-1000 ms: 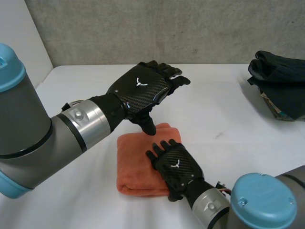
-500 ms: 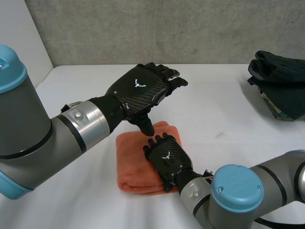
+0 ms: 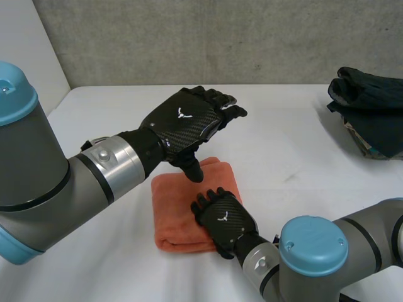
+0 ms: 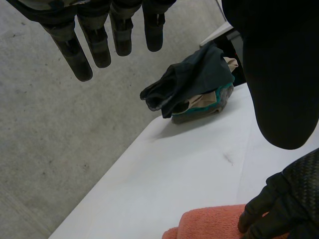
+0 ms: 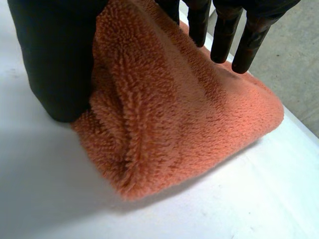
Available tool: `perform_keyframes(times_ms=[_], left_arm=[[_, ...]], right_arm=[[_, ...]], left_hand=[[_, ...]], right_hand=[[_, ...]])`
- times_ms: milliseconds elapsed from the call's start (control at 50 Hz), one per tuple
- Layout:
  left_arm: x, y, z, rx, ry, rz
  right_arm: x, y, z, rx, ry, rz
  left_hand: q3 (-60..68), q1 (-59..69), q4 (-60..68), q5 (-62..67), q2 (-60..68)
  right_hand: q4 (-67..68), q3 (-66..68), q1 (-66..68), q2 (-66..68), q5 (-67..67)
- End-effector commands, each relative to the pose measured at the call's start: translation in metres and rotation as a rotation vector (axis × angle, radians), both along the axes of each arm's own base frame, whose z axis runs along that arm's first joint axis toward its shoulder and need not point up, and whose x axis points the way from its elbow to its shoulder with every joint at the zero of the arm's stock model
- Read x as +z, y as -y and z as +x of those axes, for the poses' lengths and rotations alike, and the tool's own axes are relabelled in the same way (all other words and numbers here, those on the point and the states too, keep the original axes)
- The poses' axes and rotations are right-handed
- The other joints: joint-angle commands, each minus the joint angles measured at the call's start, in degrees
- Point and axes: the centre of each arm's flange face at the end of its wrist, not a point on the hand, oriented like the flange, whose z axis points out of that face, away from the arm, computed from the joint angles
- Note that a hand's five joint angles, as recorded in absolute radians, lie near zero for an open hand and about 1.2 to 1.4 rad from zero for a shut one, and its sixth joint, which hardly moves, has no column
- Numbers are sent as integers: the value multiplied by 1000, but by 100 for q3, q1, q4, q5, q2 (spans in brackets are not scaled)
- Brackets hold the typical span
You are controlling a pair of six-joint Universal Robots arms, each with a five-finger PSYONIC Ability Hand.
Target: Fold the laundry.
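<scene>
Left arm: a grey arm with a light-blue cap (image 3: 16,157) is seen reaching in from the near left, across the white worktop (image 3: 283,145).

Left hand: the black left hand (image 3: 186,119) is held in the air above the far edge of the towel, back upward. In its own wrist view the fingers (image 4: 82,55) are seen stretched out almost straight and a little apart, and the thumb is pointed down toward the cloth. Nothing is gripped. Whether the thumb tip touches the towel cannot be told.

Towel: here is the task's piece, an orange terry towel folded into a thick rectangle (image 3: 173,207). It is laid flat on the worktop at the near middle, between the two arms. Its stacked layers are shown at one corner in the right wrist view (image 5: 174,114), and its far edge is caught in the left wrist view (image 4: 209,224).

Right hand: the black right hand (image 3: 227,217) is laid palm down on the near right part of the towel. The fingers are spread straight over the top of the cloth and the thumb (image 5: 55,59) is set against its side edge. Nothing is curled round the cloth.

Right arm: a second grey arm with a light-blue cap (image 3: 313,248) is brought in from the near right.

Clothes pile: a dark bundle of garments (image 3: 368,107) is heaped at the far right edge of the worktop, well apart from the towel. Beige and teal cloth is seen beneath it in the left wrist view (image 4: 199,102).
</scene>
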Motion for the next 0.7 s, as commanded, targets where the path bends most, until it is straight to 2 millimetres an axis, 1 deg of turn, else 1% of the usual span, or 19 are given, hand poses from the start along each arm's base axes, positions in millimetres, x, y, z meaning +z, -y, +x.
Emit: perform_keyframes(times_ms=[20,200,300,380,400,460,480,520,600,620,700], left_arm=[[0,0,0,1,0,1],[-1,0,1,2,3,4],[-1,0,1,4,2,2],[0,-1,2,3,1,4],[0,-1,2,4,2,2],[-1,-1,2,4,4,5],[-1,-1,3,5,4,5],[0,-1,3,7,3,4],[0,4,7,27,2,3],[0,5,7,32,3,5],[1,9,11,48,2,3]], right_arm=[[6,10,10,2,26,-42],[14,25,19,-6,59,-77],[12,31,24,-9,63,-85],[8,35,27,-7,62,-82],[8,36,29,-6,64,-84],[10,39,31,-6,74,-93],[12,41,32,-7,83,-99],[15,43,34,-8,92,-107],[23,56,34,-29,111,-129],[24,64,30,-49,112,-132],[25,80,20,-93,104,-130]], left_hand=[[47,125,80,-16,90],[47,125,80,-16,90],[47,125,80,-16,90],[47,125,80,-16,90],[47,125,80,-16,90],[47,125,80,-16,90],[47,125,80,-16,90],[47,125,80,-16,90],[47,125,80,-16,90],[47,125,80,-16,90],[64,142,97,1,107]], right_hand=[[-273,-133,127,-196,-297],[130,270,530,207,106],[1356,1497,1757,1434,1332],[2533,2673,2933,2611,2509],[3236,3376,3636,3313,3212],[4584,4724,4984,4661,4560],[5671,5811,6071,5748,5647],[6586,6726,6986,6663,6562],[6668,6808,7068,6746,6644],[6668,6808,7068,6746,6644],[6668,6808,7068,6746,6644]])
